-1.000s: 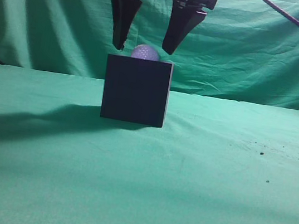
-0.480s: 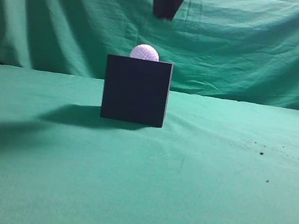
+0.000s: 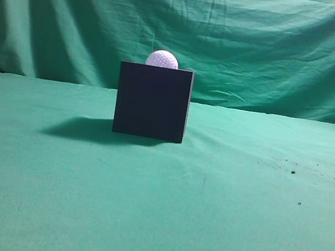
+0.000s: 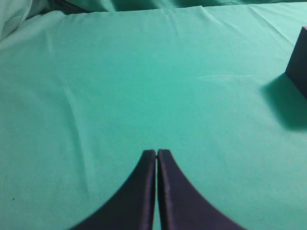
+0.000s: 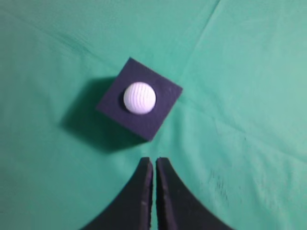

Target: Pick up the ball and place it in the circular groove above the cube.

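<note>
Plainly, the ball (image 3: 163, 59) is seated on top of the cube (image 3: 153, 101), just left of centre in the upper half of the exterior frame, with only its upper part seen above the cube's top edge. In the right wrist view the ball (image 5: 139, 98) is seen from above, resting near the middle of the cube's (image 5: 163, 108) top face, in the upper-middle of that frame. The placement is judged to be done.

The right gripper (image 5: 154, 164) is seen at the bottom centre of its own view with its fingers (image 5: 164, 191) pressed together and nothing held between them; it stands well apart from the cube. The left gripper (image 4: 157, 154) is likewise closed and empty, low in its frame over bare green surface (image 4: 120, 86), with only a corner of the cube (image 4: 300, 60) at the right edge.

The remaining risk is judged small: the ball could be rolled out of its groove if the cube were nudged by an arm, or if the cloth beneath were dragged.
</note>
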